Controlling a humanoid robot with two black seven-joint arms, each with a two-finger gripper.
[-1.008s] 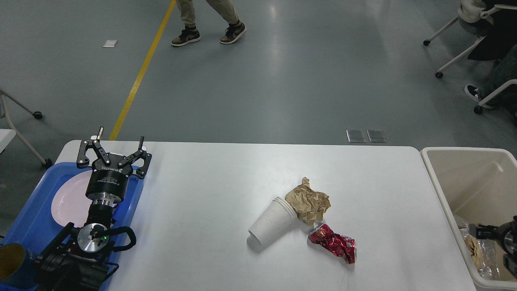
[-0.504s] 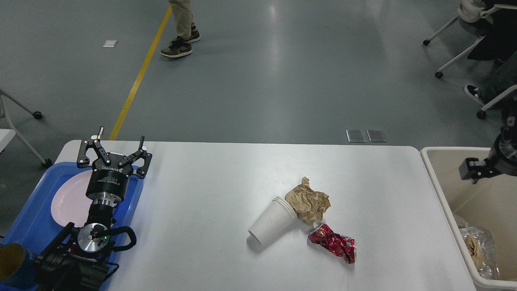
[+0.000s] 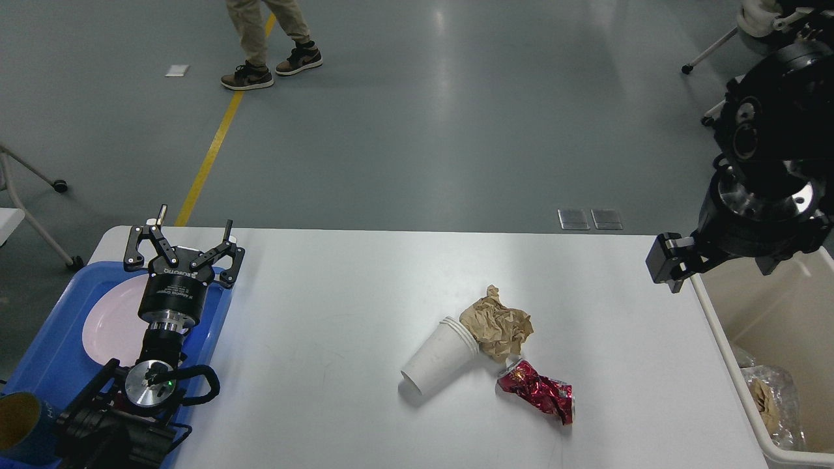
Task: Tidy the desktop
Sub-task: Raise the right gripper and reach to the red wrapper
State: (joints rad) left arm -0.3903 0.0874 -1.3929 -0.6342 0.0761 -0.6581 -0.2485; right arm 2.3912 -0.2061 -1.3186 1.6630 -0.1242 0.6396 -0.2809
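The white desktop [image 3: 339, 299] holds a small heap right of its middle: stacked white paper cups [image 3: 440, 355] lying on their side, a crumpled brown paper ball [image 3: 496, 326] touching their mouth, and a crushed red can [image 3: 537, 394] just in front. My left gripper [image 3: 194, 223] is open and empty, over the far end of the blue tray [image 3: 49, 365] at the left. My right gripper [image 3: 674, 266] hangs high above the desktop's right edge by the beige bin [image 3: 720, 339]. Only one dark finger block of it shows clearly.
A pink plate [image 3: 107, 329] lies in the blue tray, and a brown-topped cup [image 3: 19, 426] stands at its near end. The bin holds foil and paper trash [image 3: 769, 397]. A person [image 3: 267, 39] walks on the floor beyond the table. Wheeled chairs stand far right and far left.
My right arm has risen out of the bin and swung up and left over the desktop's right edge. The left arm and the heap have not moved. The person walked left.
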